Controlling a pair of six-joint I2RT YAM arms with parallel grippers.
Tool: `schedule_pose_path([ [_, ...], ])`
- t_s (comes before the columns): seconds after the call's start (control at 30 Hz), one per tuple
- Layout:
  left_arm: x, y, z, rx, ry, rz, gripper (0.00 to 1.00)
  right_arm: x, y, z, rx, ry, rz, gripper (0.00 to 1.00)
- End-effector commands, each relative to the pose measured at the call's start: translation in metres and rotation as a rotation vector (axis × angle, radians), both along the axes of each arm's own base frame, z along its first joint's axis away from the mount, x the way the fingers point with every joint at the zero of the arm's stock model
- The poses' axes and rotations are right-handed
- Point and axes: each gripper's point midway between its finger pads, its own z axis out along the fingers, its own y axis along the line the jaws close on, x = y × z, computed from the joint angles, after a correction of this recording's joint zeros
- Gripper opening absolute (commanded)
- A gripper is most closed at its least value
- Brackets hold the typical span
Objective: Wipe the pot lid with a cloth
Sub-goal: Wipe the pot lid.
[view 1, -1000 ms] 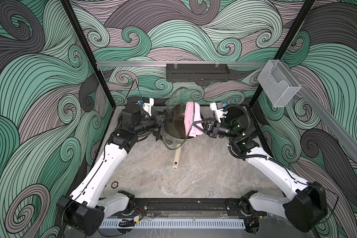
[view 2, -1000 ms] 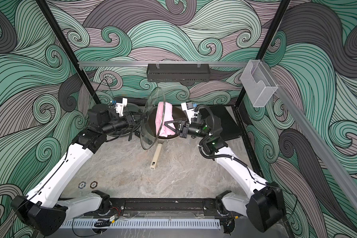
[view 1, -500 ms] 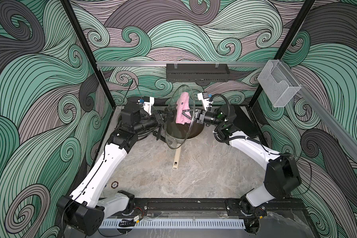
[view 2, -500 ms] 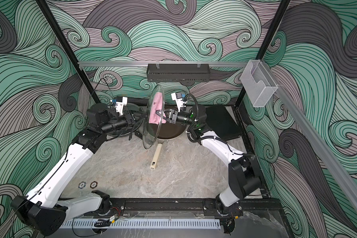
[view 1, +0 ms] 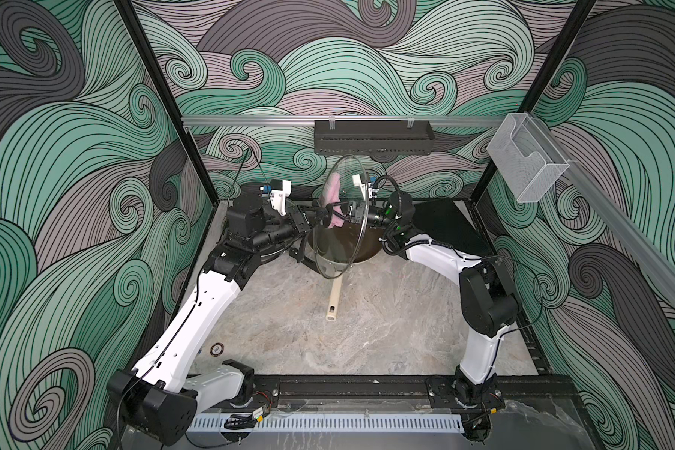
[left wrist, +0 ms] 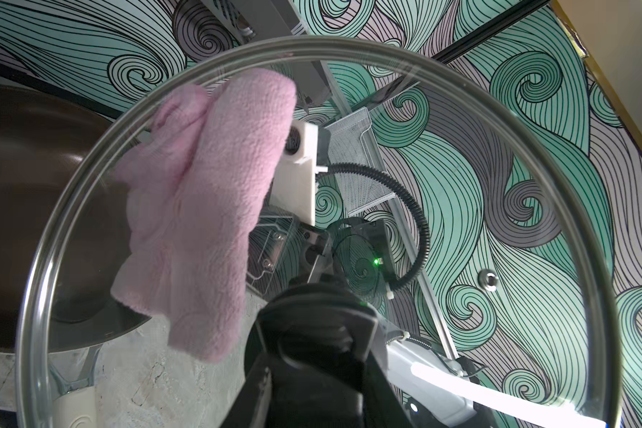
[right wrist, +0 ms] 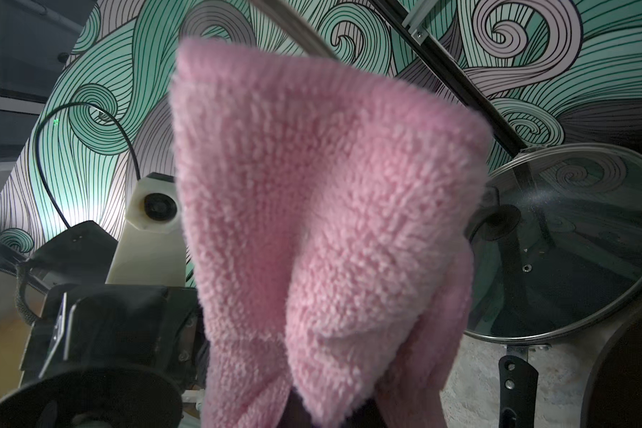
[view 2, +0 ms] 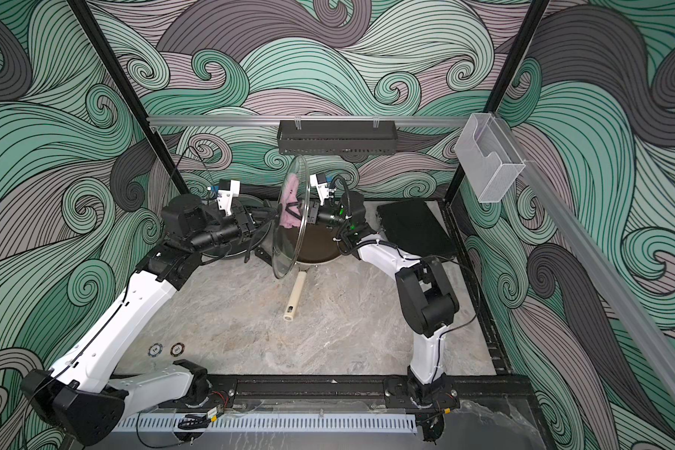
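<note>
Two arms meet at the back of the table (view 1: pixel 289 335). The left gripper (view 1: pixel 321 212) is closed tight on the black knob of one glass lid (view 1: pixel 338 243), holding it on edge and nearly upright. The lid hangs above a dark pan (view 1: pixel 367 255) whose single cream handle (view 1: pixel 334 300) points toward the front.

The right gripper (view 1: pixel 347 212) is closed on the one pink cloth (view 1: pixel 333 193). The cloth is on the side of the lid facing away from the knob, over the upper part of the glass. In the left wrist view the cloth (left wrist: pixel 208 207) is seen through the lid (left wrist: pixel 460 185) and looks flattened against it, though real contact is hard to confirm through the glass. In the right wrist view the cloth (right wrist: pixel 319 222) fills the middle and hides the jaws holding it. In both top views the lid (view 2: pixel 285 249) stands between the two grippers.

A second glass lid (right wrist: pixel 564 252) with a black knob lies flat behind the left arm. It seems to sit on a second pan that has a black handle (right wrist: pixel 516 378).

Two small round discs (view 2: pixel 155 349) (view 2: pixel 177 348) lie near the left arm's base. One black mat (view 1: pixel 445 226) lies at the back right. One black rack (view 1: pixel 373 137) hangs on the back wall, and one silver-grey wire-mesh holder (view 1: pixel 527 163) hangs on the right rail.
</note>
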Motion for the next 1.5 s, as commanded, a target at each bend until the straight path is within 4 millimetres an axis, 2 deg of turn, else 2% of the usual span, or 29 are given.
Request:
schedule_pose_path([
  [0.0, -0.014, 0.000, 0.087, -0.109, -0.279, -0.020, 0.00, -0.019, 0.001, 0.001, 0.016, -0.001, 0.022, 0.00],
  [0.17, -0.002, 0.001, 0.091, -0.104, -0.294, 0.017, 0.00, -0.048, -0.007, -0.017, 0.003, 0.030, 0.014, 0.00],
  [0.27, 0.004, 0.002, 0.092, -0.097, -0.302, 0.036, 0.00, -0.067, -0.014, -0.019, 0.002, 0.030, 0.004, 0.00],
  [0.53, 0.023, 0.006, 0.083, -0.063, -0.282, 0.101, 0.00, -0.116, -0.042, 0.011, 0.007, -0.016, -0.008, 0.00],
  [0.73, 0.023, 0.002, 0.072, -0.055, -0.257, 0.079, 0.00, -0.129, -0.064, 0.040, -0.053, -0.124, -0.092, 0.00],
  [0.87, 0.019, 0.005, 0.064, -0.026, -0.243, 0.082, 0.00, -0.124, -0.072, 0.065, -0.048, -0.190, -0.114, 0.00],
  [1.13, 0.008, 0.003, 0.058, -0.028, -0.229, 0.050, 0.00, -0.073, -0.081, 0.090, -0.010, -0.213, -0.166, 0.00],
  [1.3, 0.002, 0.002, 0.054, -0.031, -0.218, 0.026, 0.00, -0.040, -0.074, 0.102, 0.032, -0.209, -0.154, 0.00],
  [1.47, -0.004, -0.002, 0.058, -0.039, -0.223, -0.010, 0.00, -0.010, -0.058, 0.101, 0.049, -0.187, -0.132, 0.00],
])
